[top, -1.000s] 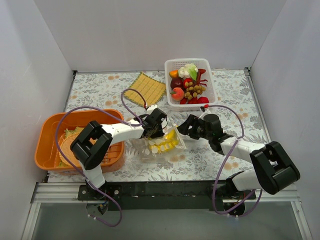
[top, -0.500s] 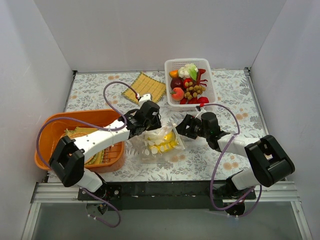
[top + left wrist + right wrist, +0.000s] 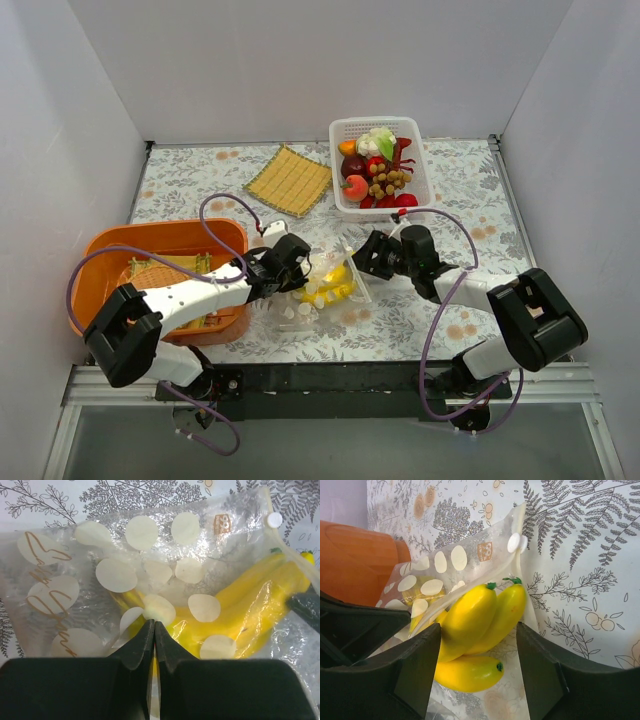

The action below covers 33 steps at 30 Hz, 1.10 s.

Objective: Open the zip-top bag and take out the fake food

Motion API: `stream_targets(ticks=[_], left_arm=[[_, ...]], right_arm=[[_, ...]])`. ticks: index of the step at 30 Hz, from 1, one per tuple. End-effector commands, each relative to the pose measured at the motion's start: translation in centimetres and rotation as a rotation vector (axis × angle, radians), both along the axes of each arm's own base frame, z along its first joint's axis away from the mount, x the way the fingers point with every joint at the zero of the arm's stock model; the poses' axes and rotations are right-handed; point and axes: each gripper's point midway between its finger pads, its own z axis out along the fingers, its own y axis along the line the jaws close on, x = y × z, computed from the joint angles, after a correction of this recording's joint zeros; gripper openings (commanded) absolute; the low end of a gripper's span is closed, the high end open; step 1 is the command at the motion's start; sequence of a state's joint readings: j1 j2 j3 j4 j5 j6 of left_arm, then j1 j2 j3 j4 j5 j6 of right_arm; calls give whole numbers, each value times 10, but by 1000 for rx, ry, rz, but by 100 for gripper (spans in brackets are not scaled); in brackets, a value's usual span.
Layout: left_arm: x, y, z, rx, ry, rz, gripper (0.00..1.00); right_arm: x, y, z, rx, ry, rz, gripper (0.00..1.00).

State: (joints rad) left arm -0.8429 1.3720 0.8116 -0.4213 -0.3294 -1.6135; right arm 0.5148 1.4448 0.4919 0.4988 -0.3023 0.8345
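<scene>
Left jaws pinch one bag (image 3: 141, 534), right jaws wide — three bananas (image 3: 470, 622)

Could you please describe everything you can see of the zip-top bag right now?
The zip-top bag is clear, crinkled plastic printed with white dots and brown script, with a white slider at one corner. It lies on the patterned table, mouth open toward the right gripper, yellow bananas poking out. The left gripper pinches its film.
</scene>
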Motion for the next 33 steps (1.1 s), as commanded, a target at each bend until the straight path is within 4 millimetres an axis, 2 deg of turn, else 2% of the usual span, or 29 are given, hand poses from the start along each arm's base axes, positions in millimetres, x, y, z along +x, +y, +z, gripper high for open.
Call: stream_targets(ticks=[1, 9, 12, 17, 22, 25, 26, 28, 29, 31, 32, 33], left_arm=[[2, 7, -15, 23, -5, 57, 2], [2, -1, -33, 25, 20, 32, 0], [1, -3, -39, 28, 32, 24, 0], [-1, 0, -45, 35, 42, 25, 0], [-5, 7, -46, 56, 38, 26, 0], [-8, 10, -46, 57, 42, 27, 0], [-8, 10, -45, 53, 40, 28, 0], [-8, 11, -41, 46, 31, 28, 0], [-7, 11, -39, 42, 28, 30, 0], [-6, 11, -31, 37, 14, 33, 0], [-5, 12, -29, 39, 11, 32, 0], [-5, 12, -28, 41, 8, 35, 0]], right_arm=[[-1, 10, 6, 1, -30, 40, 69], [-3, 26, 8, -44, -57, 79, 76], [-4, 26, -5, -100, -19, 81, 76], [-3, 15, -23, -171, 31, 29, 73], [2, 0, -28, -231, 26, -40, 71], [3, -1, -25, -231, 19, -47, 62], [5, 0, -23, -232, 14, -47, 53], [7, 0, -20, -236, 9, -50, 46], [9, 1, -17, -234, 1, -51, 38], [10, -1, -14, -244, -4, -56, 30], [11, -1, -11, -246, -13, -59, 21], [13, -2, -8, -253, -23, -63, 18]])
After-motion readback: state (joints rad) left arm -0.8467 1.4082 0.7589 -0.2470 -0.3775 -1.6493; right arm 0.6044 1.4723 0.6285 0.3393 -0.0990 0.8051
